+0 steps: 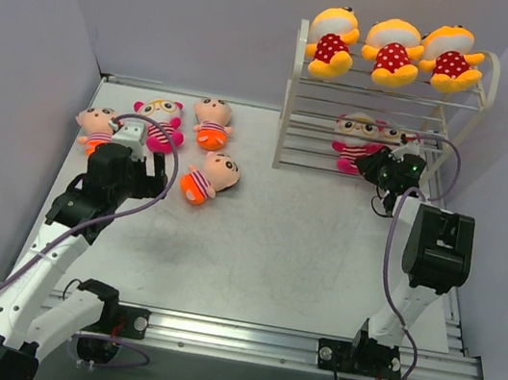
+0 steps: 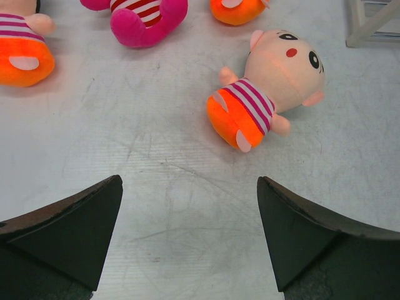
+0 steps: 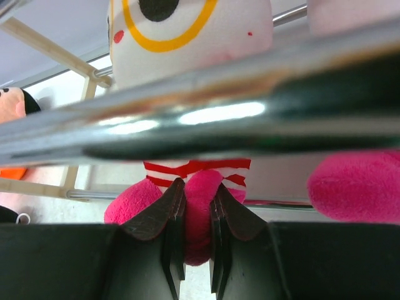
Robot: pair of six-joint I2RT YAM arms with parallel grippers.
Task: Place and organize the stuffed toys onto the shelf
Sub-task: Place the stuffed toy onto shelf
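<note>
Far-left on the table (image 1: pixel 273 252), three peach-faced orange-bottomed plush dolls (image 1: pixel 212 123) and one pink-striped glasses doll (image 1: pixel 160 121) await, left gripper (image 2: pixel 189 184) gaping empty beside. The white wire shelf (image 1: pixel 293 89), far-right, bears three yellow polka-dot dolls (image 1: pixel 391 52) on top, a second glasses doll (image 1: pixel 354 134) lower; right gripper (image 3: pixel 197 190) pinches a third glasses doll (image 3: pixel 187 37) by its pink foot there.

robot lab, bolted arms (image 1: pixel 434 249) (plain grey walls (image 1: pixel 195 14))

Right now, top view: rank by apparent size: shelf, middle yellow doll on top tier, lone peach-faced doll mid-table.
1. shelf, clearly largest.
2-3. middle yellow doll and lone peach-faced doll look alike; the yellow one sits nearer the camera, so unranked.
</note>
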